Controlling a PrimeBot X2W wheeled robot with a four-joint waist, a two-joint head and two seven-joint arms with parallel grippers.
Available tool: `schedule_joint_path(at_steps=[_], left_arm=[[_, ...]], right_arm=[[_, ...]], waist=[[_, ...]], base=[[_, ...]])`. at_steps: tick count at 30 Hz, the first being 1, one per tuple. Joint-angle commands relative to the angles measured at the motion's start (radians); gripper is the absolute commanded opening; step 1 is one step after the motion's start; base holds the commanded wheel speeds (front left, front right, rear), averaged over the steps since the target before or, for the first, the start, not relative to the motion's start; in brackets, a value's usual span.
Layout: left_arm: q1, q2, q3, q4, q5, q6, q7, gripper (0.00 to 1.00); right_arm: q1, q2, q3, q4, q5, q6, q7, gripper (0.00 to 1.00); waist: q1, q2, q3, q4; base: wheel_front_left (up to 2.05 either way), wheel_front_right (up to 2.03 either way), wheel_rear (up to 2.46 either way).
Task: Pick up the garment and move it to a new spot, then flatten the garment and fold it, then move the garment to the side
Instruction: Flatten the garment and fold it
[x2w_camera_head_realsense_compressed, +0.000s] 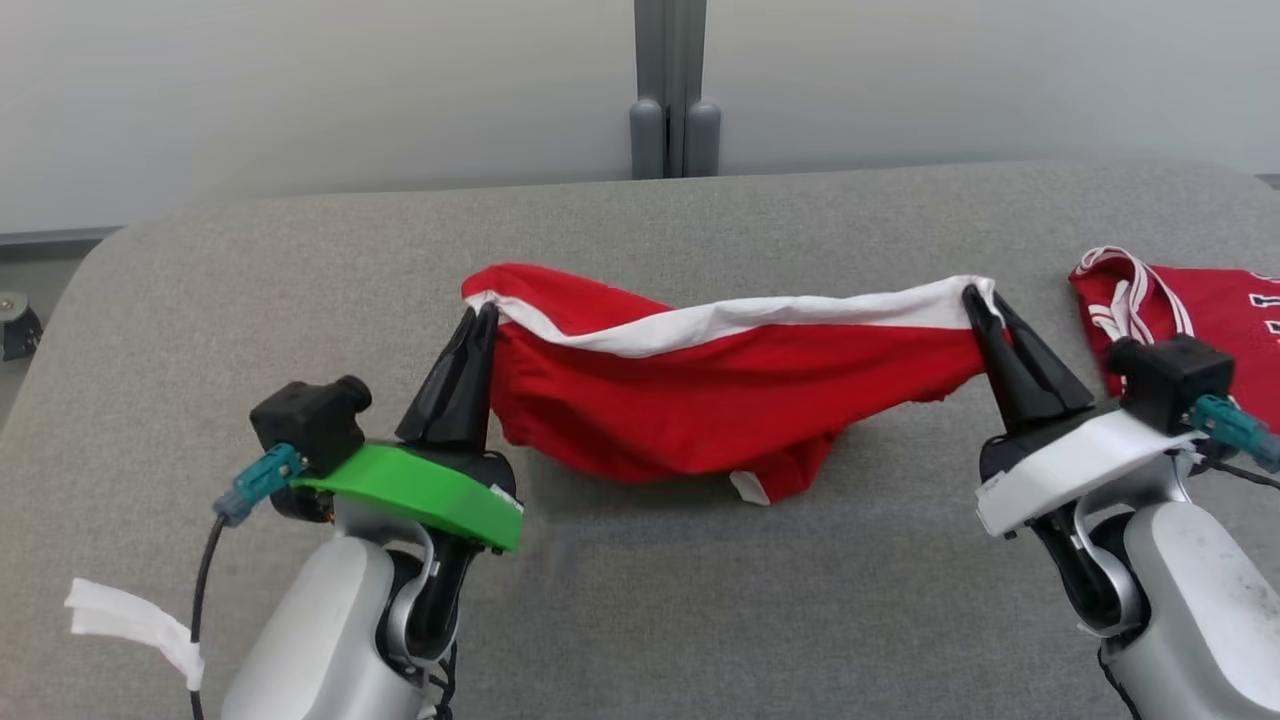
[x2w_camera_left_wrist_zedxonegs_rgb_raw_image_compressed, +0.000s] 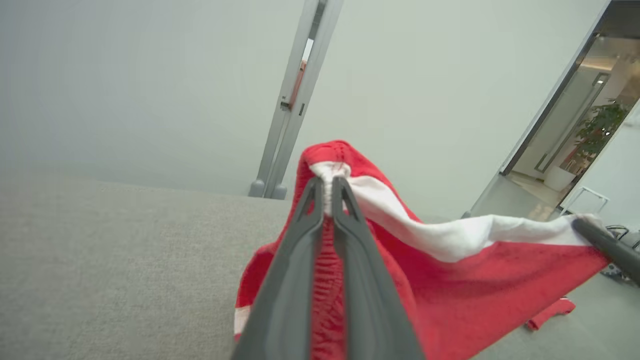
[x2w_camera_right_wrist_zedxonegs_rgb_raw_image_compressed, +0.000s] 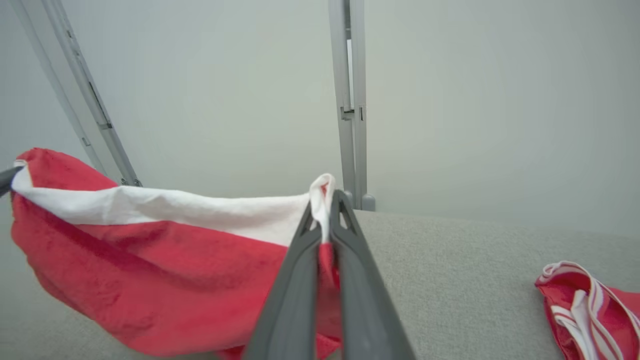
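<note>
Both ends of the red cloth garment with a white band (x2w_camera_head_realsense_compressed: 700, 400) are pinched. The left gripper (x2w_camera_head_realsense_compressed: 483, 318) is closed on its left corner, and the right gripper (x2w_camera_head_realsense_compressed: 978, 300) on its right corner. The garment hangs between them, sagging down to the grey felt tabletop (x2w_camera_head_realsense_compressed: 700, 620). A red-and-white jersey (x2w_camera_head_realsense_compressed: 1210, 310) lies just beside the right gripper.

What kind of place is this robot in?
Likely an office or lab test space: a grey fabric-covered table, pale partition walls joined by a grey metal post, and a glass door beside a potted plant.
</note>
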Motion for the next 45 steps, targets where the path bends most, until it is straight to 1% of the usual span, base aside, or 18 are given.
schedule_joint_path(at_steps=[1, 5, 8, 14, 18, 21, 23, 25, 27, 29, 31, 33, 37, 39, 42, 45], left_arm=[[0.019, 0.009, 0.01, -0.055, -0.013, 0.005, 0.01, 0.0], [0.033, 0.049, 0.019, -0.25, -0.009, 0.037, 0.064, 0.0], [0.024, 0.093, 0.028, -0.397, 0.006, 0.065, 0.12, 0.0], [-0.034, 0.158, 0.043, -0.63, 0.034, 0.105, 0.228, 0.0], [-0.065, 0.175, 0.056, -0.707, 0.02, 0.126, 0.284, 0.0], [-0.081, 0.176, 0.055, -0.698, 0.003, 0.133, 0.32, 0.0], [-0.107, 0.174, 0.055, -0.661, -0.019, 0.122, 0.339, 0.0], [-0.14, 0.177, 0.061, -0.604, -0.023, 0.116, 0.346, 0.0], [-0.192, 0.169, 0.069, -0.529, -0.031, 0.103, 0.346, 0.0], [-0.27, 0.173, 0.071, -0.449, -0.013, 0.086, 0.34, 0.0], [-0.361, 0.152, 0.077, -0.343, -0.023, 0.066, 0.333, 0.0], [-0.463, 0.142, 0.095, -0.246, -0.015, 0.057, 0.31, 0.0], [-0.653, 0.113, 0.134, -0.064, 0.016, 0.043, 0.205, 0.0], [-0.717, 0.095, 0.137, 0.011, 0.024, 0.036, 0.163, 0.0], [-0.765, 0.073, 0.127, 0.103, 0.032, 0.022, 0.121, 0.0], [-0.738, 0.053, 0.107, 0.194, 0.023, 0.005, 0.085, 0.0]], right_arm=[[0.026, -0.003, -0.018, -0.051, 0.011, 0.0, 0.008, 0.0], [0.078, -0.006, -0.073, -0.225, 0.009, 0.0, 0.048, 0.0], [0.104, -0.005, -0.117, -0.36, -0.011, 0.0, 0.093, 0.0], [0.098, -0.015, -0.19, -0.603, -0.051, 0.0, 0.176, 0.0], [0.085, -0.01, -0.238, -0.702, -0.078, 0.0, 0.226, 0.0], [0.079, -0.001, -0.247, -0.71, -0.075, 0.0, 0.258, 0.0], [0.061, 0.015, -0.223, -0.673, -0.043, 0.0, 0.272, 0.0], [0.017, 0.009, -0.191, -0.617, -0.028, 0.0, 0.27, 0.0], [-0.056, 0.014, -0.152, -0.533, -0.016, 0.0, 0.251, 0.0], [-0.163, 0.016, -0.119, -0.437, -0.027, 0.0, 0.217, 0.0], [-0.296, 0.028, -0.08, -0.312, -0.045, 0.0, 0.16, 0.0], [-0.429, 0.039, -0.054, -0.194, -0.073, 0.0, 0.097, 0.0], [-0.657, 0.091, -0.05, 0.013, -0.139, 0.0, -0.049, 0.0], [-0.73, 0.121, -0.053, 0.095, -0.165, 0.0, -0.097, 0.0], [-0.774, 0.153, -0.04, 0.181, -0.174, 0.0, -0.128, 0.0], [-0.738, 0.166, -0.007, 0.256, -0.158, 0.0, -0.143, 0.0]], waist=[[0.0, 0.0, -0.035, -0.024], [0.0, 0.0, -0.058, -0.046], [0.0, 0.0, -0.065, -0.063], [0.0, 0.0, -0.066, -0.088], [0.0, 0.0, -0.055, -0.097], [0.0, 0.0, -0.028, -0.098], [0.0, 0.0, 0.007, -0.099], [0.0, 0.0, 0.05, -0.101], [0.0, 0.0, 0.097, -0.107], [0.0, 0.0, 0.151, -0.114], [0.0, 0.0, 0.195, -0.123], [0.0, 0.0, 0.229, -0.132], [0.0, 0.0, 0.278, -0.146], [0.0, 0.0, 0.296, -0.149], [0.0, 0.0, 0.321, -0.145], [0.0, 0.0, 0.348, -0.139]], base=[[0.0, 0.0, 0.0], [0.0, 0.0, 0.0], [0.0, 0.0, 0.0], [0.0, 0.0, 0.0], [0.0, 0.0, 0.0], [0.0, 0.0, 0.0], [0.0, 0.0, 0.0], [0.0, 0.0, 0.0], [0.0, 0.0, 0.0], [0.0, 0.0, 0.0], [0.0, 0.0, 0.0], [0.0, 0.0, 0.0], [0.0, 0.0, 0.0], [0.0, 0.0, 0.0], [0.0, 0.0, 0.0], [0.0, 0.0, 0.0]])
